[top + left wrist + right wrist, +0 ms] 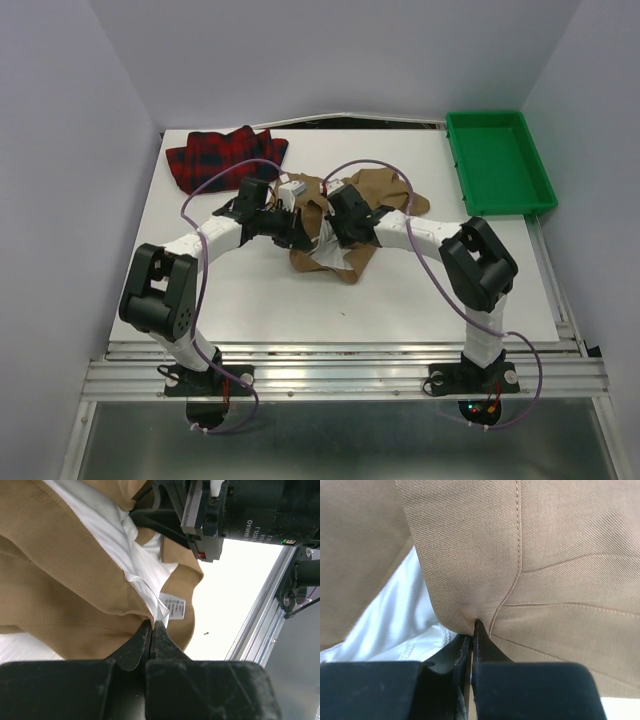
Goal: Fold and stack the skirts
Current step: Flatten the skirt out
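Note:
The tan-brown skirt lies crumpled at the table's middle, its white lining showing. My left gripper is shut on its edge; in the left wrist view the gripper pinches tan cloth and white lining with a label. My right gripper is shut on the same skirt close by; in the right wrist view the gripper bites a tan fold beside white lining. The red plaid skirt lies bunched at the back left, untouched.
A green plastic tray stands at the back right corner of the white table. The two wrists sit almost touching over the tan skirt. The right arm's wrist fills the top of the left wrist view.

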Motion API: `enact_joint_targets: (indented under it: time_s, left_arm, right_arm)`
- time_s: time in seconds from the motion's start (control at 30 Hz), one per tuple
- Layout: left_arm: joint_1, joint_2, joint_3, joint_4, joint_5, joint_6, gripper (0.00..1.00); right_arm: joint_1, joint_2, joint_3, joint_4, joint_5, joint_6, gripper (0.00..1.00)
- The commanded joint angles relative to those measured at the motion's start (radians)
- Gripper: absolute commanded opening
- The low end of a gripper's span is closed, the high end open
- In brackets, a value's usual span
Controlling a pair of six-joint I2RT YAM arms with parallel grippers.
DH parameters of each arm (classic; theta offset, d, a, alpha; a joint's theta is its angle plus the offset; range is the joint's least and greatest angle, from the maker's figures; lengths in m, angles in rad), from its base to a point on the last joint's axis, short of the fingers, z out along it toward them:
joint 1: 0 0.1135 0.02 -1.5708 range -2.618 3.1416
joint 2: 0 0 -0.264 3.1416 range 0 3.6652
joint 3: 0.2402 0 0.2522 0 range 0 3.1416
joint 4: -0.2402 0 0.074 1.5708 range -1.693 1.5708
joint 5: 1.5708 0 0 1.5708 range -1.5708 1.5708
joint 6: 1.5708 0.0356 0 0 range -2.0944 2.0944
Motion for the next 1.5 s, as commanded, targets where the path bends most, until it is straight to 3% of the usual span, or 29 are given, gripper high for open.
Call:
enact_joint_targets:
  time_s: [0.0,0.27,0.47,0.53,0.67,0.7,0.77,0.8,0.83,0.97,1.0,1.07,1.1,1.17,1.2,1.47]
  left_arm:
    - [0.021,-0.027,0.011,0.003,0.003,0.013,0.00]
    - [0.050,-0.070,0.033,-0.042,-0.058,0.068,0.00]
    - [0.053,-0.079,0.045,-0.062,-0.079,0.088,0.00]
    - [0.053,-0.080,0.050,-0.066,-0.087,0.096,0.00]
    - [0.053,-0.083,0.050,-0.072,-0.090,0.108,0.00]
    - [0.053,-0.083,0.048,-0.072,-0.090,0.111,0.00]
    - [0.053,-0.081,0.047,-0.072,-0.089,0.114,0.00]
    - [0.053,-0.081,0.044,-0.074,-0.089,0.116,0.00]
    - [0.053,-0.078,0.042,-0.071,-0.090,0.116,0.00]
    - [0.053,-0.076,0.045,-0.072,-0.089,0.124,0.00]
    - [0.053,-0.076,0.044,-0.074,-0.087,0.125,0.00]
    - [0.053,-0.079,0.038,-0.069,-0.089,0.125,0.00]
    - [0.055,-0.076,0.034,-0.068,-0.089,0.125,0.00]
    - [0.053,-0.073,0.033,-0.066,-0.090,0.127,0.00]
    - [0.053,-0.072,0.030,-0.066,-0.089,0.127,0.00]
    - [0.053,-0.066,0.038,-0.068,-0.090,0.130,0.00]
  right_arm:
    - [-0.005,-0.074,0.009,0.006,0.110,-0.060,0.01]
    - [-0.016,-0.252,0.010,-0.105,0.029,-0.108,0.01]
    - [-0.045,-0.296,0.024,-0.193,-0.117,-0.124,0.10]
    - [-0.045,-0.298,0.026,-0.221,-0.175,-0.127,0.18]
    - [-0.080,-0.290,0.007,-0.234,-0.203,-0.134,0.01]
    - [-0.089,-0.290,0.007,-0.234,-0.206,-0.132,0.01]
    - [-0.100,-0.283,0.001,-0.246,-0.244,-0.131,0.16]
    - [-0.100,-0.281,-0.004,-0.249,-0.247,-0.138,0.04]
    - [-0.100,-0.275,-0.008,-0.250,-0.247,-0.140,0.01]
    - [-0.120,-0.260,-0.013,-0.253,-0.229,-0.132,0.01]
    - [-0.132,-0.261,-0.007,-0.264,-0.235,-0.131,0.21]
    - [-0.133,-0.279,-0.017,-0.269,-0.267,-0.131,0.49]
    - [-0.133,-0.279,-0.022,-0.270,-0.284,-0.134,0.46]
    - [-0.142,-0.287,-0.036,-0.270,-0.305,-0.126,0.09]
    - [-0.142,-0.286,-0.039,-0.272,-0.319,-0.121,0.01]
    - [-0.154,-0.272,-0.033,-0.276,-0.373,-0.126,0.01]
